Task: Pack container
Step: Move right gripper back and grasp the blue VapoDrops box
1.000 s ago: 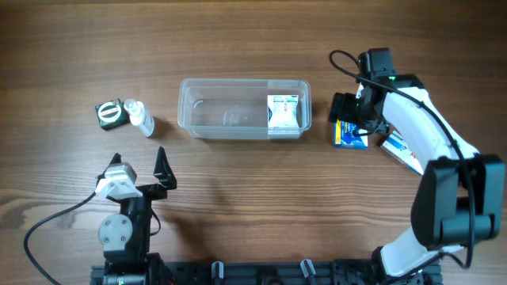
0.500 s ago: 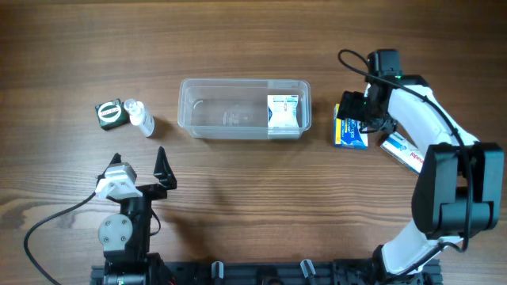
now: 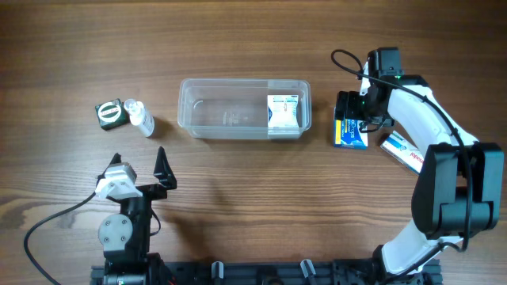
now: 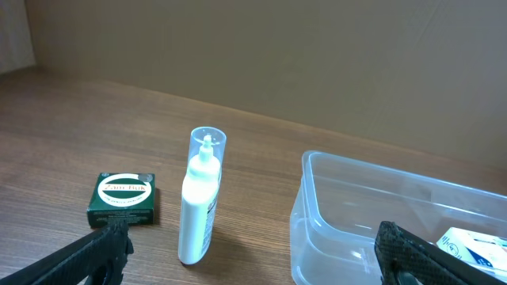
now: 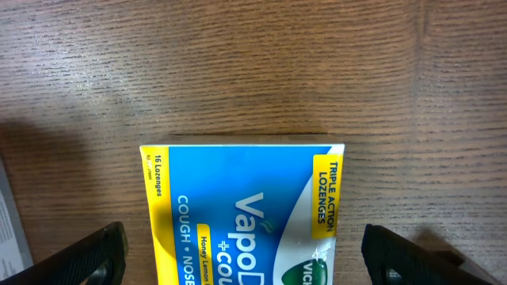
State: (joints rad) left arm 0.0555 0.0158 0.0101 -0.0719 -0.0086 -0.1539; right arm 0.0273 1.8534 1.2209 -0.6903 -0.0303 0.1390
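Pick step in hand: the lozenge carton (image 5: 242, 214) is straddled by the right gripper (image 3: 351, 111), jaws spread wide and not yet closed on it. The container (image 3: 226, 119) is placed mid-table, just left of the carton, with a white box (image 3: 285, 111) inside. The left gripper (image 3: 139, 165) is held spread and idle. Lowering and closing on the carton are judged needed next.

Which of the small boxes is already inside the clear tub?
The white box at the tub's right end; the green box, blue carton and red-white box lie outside.

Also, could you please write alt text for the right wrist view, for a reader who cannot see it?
A blue-and-yellow cough lozenge carton lies flat on the wooden table, seen from directly above. The right end effector is open, its two black fingers showing at the bottom corners, either side of the carton.
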